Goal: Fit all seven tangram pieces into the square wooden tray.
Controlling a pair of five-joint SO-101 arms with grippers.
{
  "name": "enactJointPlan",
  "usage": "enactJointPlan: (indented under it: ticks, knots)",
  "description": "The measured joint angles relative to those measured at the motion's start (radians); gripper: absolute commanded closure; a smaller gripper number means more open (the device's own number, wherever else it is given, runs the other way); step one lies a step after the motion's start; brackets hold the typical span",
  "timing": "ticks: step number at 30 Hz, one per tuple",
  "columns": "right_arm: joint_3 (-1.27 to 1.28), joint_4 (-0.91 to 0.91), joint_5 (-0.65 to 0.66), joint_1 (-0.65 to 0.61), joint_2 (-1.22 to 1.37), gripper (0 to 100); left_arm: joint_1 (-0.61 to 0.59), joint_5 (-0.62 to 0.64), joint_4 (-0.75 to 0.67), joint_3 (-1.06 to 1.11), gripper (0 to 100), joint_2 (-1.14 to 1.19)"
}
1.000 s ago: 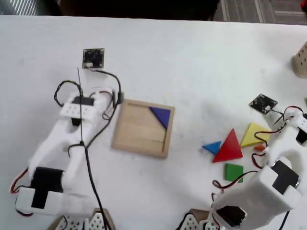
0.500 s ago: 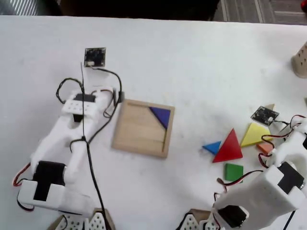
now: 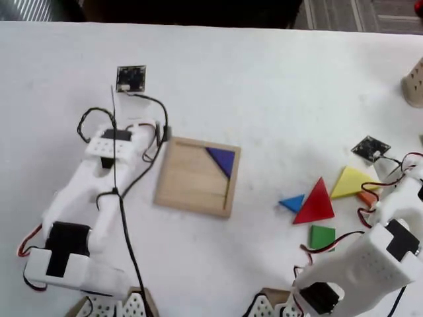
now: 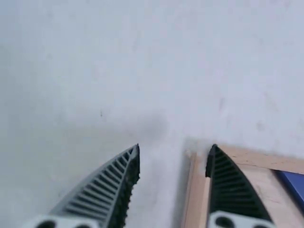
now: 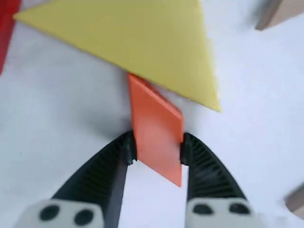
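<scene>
in the high view, the square wooden tray (image 3: 188, 179) is sitting mid-frame on the white tabletop (image 3: 264, 86), holding a dark blue triangle (image 3: 223, 159) in its upper right corner. at the right edge, the right claw (image 5: 156, 142) is pinching an orange piece (image 5: 156, 121) just beside the yellow triangle (image 5: 142, 38). the left claw (image 4: 175, 149) is spread, with one finger over the tray's corner.

The wooden tray (image 3: 188, 191) is reachable from 3 to 6 o'clock, a dark blue triangle (image 3: 223, 160) fills its 1 o'clock corner, and the left gripper (image 4: 173, 159) crowds 10 o'clock.
</scene>
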Motion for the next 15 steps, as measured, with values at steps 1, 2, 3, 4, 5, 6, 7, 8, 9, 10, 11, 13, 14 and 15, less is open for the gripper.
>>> enactJointPlan:
  ticks: [1,2,3,4,5,6,7,8,9,10,11,13,14,15]
  knots:
    - [0.0,0.0,-0.017,0.0,-0.002,98.0,0.0,0.0,0.0,0.0,77,0.0]
    - [0.0,0.012,-0.034,0.0,-0.011,98.1,0.0,0.0,0.0,0.0,77,0.0]
    - [0.008,0.034,-0.054,0.0,-0.029,98.1,0.0,0.0,0.0,0.0,77,0.0]
    - [0.014,0.061,-0.066,0.0,-0.051,98.1,0.0,0.0,0.0,0.0,77,0.0]
    - [0.017,0.094,-0.083,-0.002,-0.074,98.1,0.0,0.0,0.0,0.0,77,0.0]
    - [0.02,0.137,-0.104,-0.005,-0.095,98.1,0.0,0.0,0.0,0.0,77,0.0]
    - [0.02,0.178,-0.127,-0.008,-0.117,98.1,0.0,0.0,0.0,0.0,77,0.0]
    - [0.021,0.224,-0.15,-0.011,-0.144,98.1,0.0,0.0,0.0,0.0,77,0.0]
    - [0.021,0.269,-0.172,-0.018,-0.176,98.1,0.0,0.0,0.0,0.0,77,0.0]
    - [0.021,0.318,-0.189,-0.026,-0.207,98.1,0.0,0.0,0.0,0.0,77,0.0]
    - [0.021,0.37,-0.198,-0.034,-0.236,98.1,0.0,0.0,0.0,0.0,77,0.0]
    - [0.04,0.46,-0.204,-0.055,-0.296,98.1,0.0,0.0,0.0,0.0,77,0.0]
    - [0.057,0.497,-0.209,-0.069,-0.33,98.1,-0.002,0.0,0.0,0.0,77,0.0]
    - [0.077,0.522,-0.213,-0.084,-0.365,98.1,-0.002,0.0,0.0,0.0,77,0.0]
